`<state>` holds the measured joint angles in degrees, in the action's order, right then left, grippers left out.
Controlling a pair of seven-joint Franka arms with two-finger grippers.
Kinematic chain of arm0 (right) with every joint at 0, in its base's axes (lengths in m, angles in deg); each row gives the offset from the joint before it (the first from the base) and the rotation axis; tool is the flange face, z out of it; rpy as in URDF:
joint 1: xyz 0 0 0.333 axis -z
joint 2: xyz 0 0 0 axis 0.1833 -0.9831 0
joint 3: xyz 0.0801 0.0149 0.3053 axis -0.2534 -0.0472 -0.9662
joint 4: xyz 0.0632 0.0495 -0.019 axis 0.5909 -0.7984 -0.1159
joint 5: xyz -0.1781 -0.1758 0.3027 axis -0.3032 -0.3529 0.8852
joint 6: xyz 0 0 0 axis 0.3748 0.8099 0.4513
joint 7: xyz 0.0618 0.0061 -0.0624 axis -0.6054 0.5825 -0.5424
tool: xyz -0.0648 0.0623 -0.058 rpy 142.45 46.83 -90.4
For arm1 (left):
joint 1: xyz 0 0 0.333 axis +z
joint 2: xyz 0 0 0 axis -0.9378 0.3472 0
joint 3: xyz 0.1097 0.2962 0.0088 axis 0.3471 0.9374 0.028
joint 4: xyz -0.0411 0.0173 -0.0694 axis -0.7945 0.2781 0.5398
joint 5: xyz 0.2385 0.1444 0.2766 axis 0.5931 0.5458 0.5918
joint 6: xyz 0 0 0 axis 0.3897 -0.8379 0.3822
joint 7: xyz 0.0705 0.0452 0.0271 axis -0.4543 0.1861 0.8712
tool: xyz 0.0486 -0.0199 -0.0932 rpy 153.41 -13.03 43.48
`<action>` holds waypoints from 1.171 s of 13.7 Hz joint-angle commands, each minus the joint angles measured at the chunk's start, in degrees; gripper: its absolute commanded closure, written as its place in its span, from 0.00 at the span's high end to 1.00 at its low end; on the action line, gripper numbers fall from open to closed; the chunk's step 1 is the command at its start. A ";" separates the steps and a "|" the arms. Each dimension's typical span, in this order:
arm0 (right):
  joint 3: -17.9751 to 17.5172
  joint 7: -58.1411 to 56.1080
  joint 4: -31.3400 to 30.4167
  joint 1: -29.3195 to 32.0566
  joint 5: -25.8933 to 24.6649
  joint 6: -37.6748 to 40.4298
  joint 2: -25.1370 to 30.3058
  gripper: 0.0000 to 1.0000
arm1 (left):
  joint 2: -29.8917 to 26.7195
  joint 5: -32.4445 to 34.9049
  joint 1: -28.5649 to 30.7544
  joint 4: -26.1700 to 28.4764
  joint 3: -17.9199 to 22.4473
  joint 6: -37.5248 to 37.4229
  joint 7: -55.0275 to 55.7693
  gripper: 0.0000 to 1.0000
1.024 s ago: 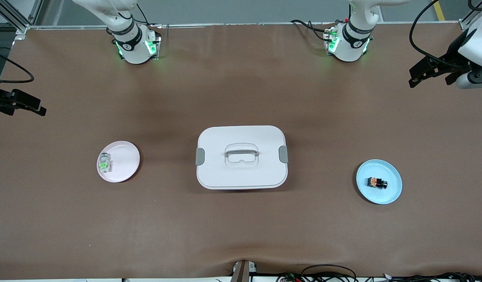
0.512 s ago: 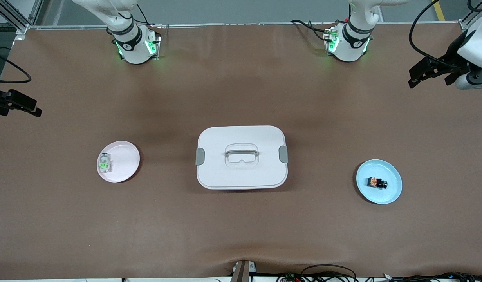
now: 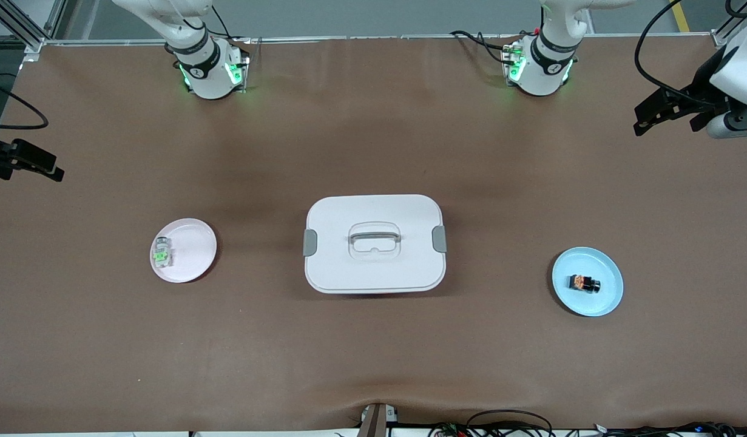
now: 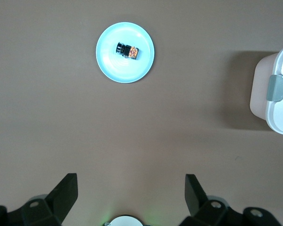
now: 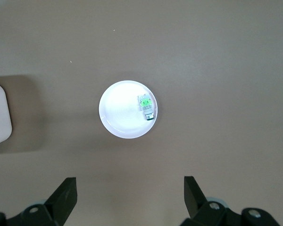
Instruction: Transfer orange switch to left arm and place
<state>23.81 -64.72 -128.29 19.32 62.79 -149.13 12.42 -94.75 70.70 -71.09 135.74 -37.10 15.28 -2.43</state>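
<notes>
We see both end effectors, left (image 4: 131,195) and right (image 5: 130,195), spread wide above the brown counter (image 3: 373,352); the large white latched box (image 3: 374,243) sits between them, with the tiny black orange-centred switch (image 3: 584,283) on a round blue plate (image 3: 610,294) below the left one.

Tabletop (image 3: 373,139): brown matte covering, slightly rippled along camera-side edge. Grey floor (image 3: 361,18) visible past robot-base edge. Aluminium frame rail (image 3: 21,24) at corner. Loose cables (image 3: 507,422) along near edge. Lighting even, soft shadows.
</notes>
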 commanded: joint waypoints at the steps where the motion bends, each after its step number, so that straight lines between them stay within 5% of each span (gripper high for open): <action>1: -0.42 0.89 -1.56 0.29 -0.52 -0.55 1.54 1.00 | -0.42 0.09 -0.17 -0.60 0.28 -0.99 -0.41 1.00; 16: -0.60 0.98 -1.56 0.20 -0.08 -1.08 1.63 1.00 | 2.39 0.18 -0.52 -3.06 0.02 -0.99 -0.14 1.00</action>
<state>23.60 -64.72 -128.31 19.32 62.79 -149.56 12.48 -93.43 70.70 -71.19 134.52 -37.13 15.28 -2.43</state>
